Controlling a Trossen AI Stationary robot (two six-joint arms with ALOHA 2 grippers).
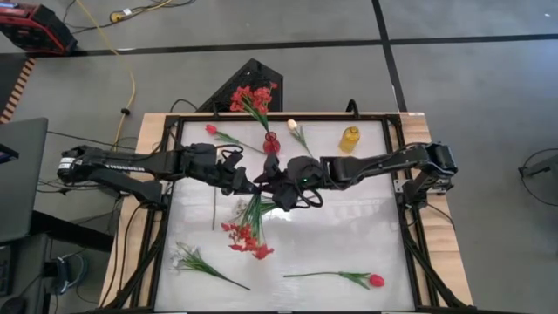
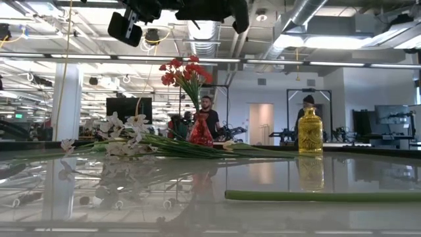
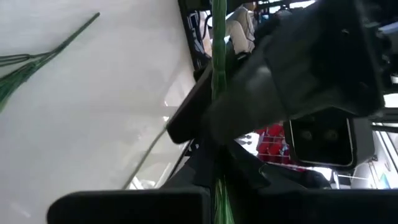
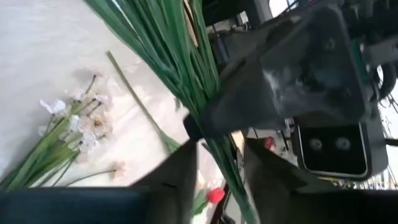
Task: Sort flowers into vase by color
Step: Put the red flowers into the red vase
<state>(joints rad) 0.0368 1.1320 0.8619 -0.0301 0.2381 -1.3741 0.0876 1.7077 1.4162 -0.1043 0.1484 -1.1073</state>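
A bunch of red blossom clusters (image 1: 248, 234) on green stems is held up over the middle of the table, where both grippers meet. My left gripper (image 1: 261, 180) is shut on its stems. My right gripper (image 4: 222, 177) is open, one finger on each side of the same stems just past the left gripper. A small red vase (image 1: 271, 142) at the far side holds more red blossoms (image 1: 253, 98). A yellow vase (image 1: 350, 138) stands to its right. In the low view both grippers are high above the table. My left gripper pinches the bunch's green stems (image 4: 198, 106) between its two fingers, close to their bare end. The stems fan out beyond the fingers toward the blossoms. The fingers lie across the stems. The bunch is lifted clear of the table.
On the table lie a red tulip (image 1: 212, 131) at the far left, a cream tulip (image 1: 294, 126) by the vases, a bare green stem (image 1: 214, 205), a white blossom spray (image 1: 193, 259) near left and a red tulip (image 1: 375, 280) near right. People stand in the room behind.
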